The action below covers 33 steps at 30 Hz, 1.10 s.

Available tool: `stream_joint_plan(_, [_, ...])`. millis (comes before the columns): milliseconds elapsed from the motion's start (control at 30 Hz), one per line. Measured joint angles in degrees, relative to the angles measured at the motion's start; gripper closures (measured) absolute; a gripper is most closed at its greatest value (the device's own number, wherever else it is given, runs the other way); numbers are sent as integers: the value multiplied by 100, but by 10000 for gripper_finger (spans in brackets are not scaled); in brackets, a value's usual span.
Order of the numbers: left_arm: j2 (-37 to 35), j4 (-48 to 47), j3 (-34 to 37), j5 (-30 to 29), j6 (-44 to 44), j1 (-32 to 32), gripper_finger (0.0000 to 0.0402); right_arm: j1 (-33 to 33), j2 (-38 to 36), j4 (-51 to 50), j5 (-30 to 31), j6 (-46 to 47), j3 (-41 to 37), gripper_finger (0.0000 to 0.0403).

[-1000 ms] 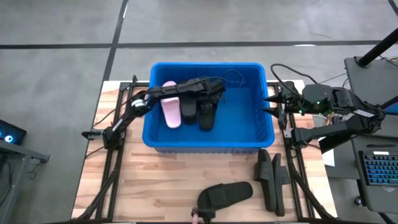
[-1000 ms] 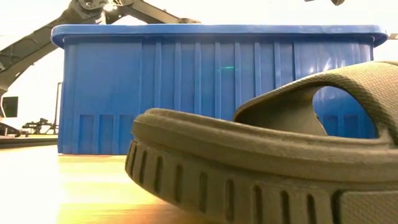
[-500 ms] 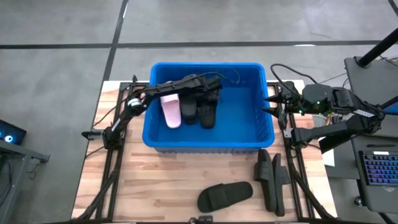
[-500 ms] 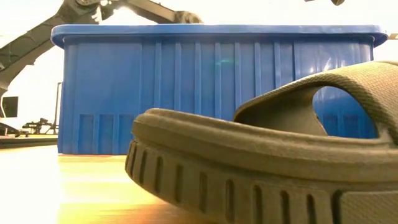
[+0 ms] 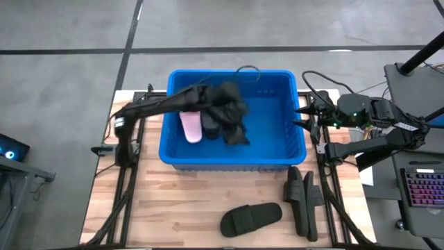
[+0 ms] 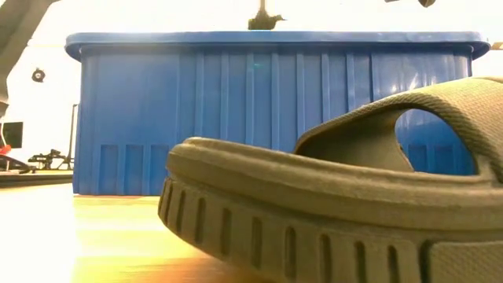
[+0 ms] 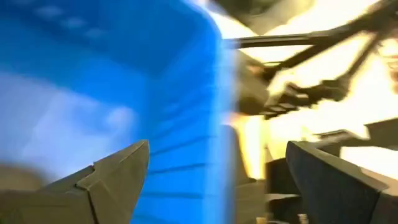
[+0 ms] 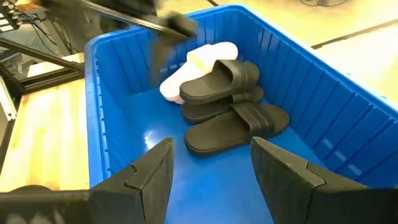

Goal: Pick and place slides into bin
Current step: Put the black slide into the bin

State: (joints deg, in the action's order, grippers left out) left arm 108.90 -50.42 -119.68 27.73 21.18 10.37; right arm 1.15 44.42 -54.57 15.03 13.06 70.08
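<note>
The blue bin (image 5: 232, 156) stands at the table's far middle. On its floor lie a pale pink slide (image 8: 208, 55) and black slides (image 8: 239, 127), one of which (image 8: 229, 74) is stacked on another. My left gripper (image 7: 217, 155) hovers open and blurred above them (image 5: 236, 111), holding nothing. My right gripper (image 8: 211, 155) waits open at the bin's right rim (image 5: 300, 114). A black slide (image 5: 251, 217) lies sole down on the table near the front edge. Two more black slides (image 5: 302, 201) stand on their sides to its right.
The bare wooden table top (image 5: 173, 208) stretches in front of the bin. Black frame rails (image 5: 125, 180) run along both table sides. A keyboard (image 5: 423, 184) and desk gear sit beyond the right edge. In the low view the near slide (image 6: 338, 196) fills the foreground before the bin (image 6: 236, 110).
My left gripper has risen from low inside the bin to above its rim. It has rolled and tipped while shifting a little toward the near side. It has stayed open throughout. The slides in the bin lie as before.
</note>
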Motion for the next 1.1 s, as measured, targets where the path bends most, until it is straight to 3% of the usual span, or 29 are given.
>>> stream_joint_plan(167, [-362, -1, 12, -801, 740, -1014, 38, -1, 20, 0, 0, 0, 0, 200])
stream_joint_plan(400, [-348, 134, 96, -1751, 2122, -2221, 38, -1, 39, 4, -2, 2, 0, 199])
stream_joint_plan(567, [-180, 387, 219, -3073, 3404, -2813, 38, -1, 39, 2, -26, -9, 0, 199])
stream_joint_plan(700, [6, 723, 223, -3979, 4664, -3141, 38, -1, 37, -9, -421, -567, 0, 200])
stream_joint_plan(933, [598, 1109, 219, -3824, 6605, -3501, 38, -1, 71, -14, -774, -908, 0, 200])
stream_joint_plan(1100, [803, 1111, 221, -4059, 6749, -3759, 38, -10, 81, 4, -2339, -1058, 0, 200])
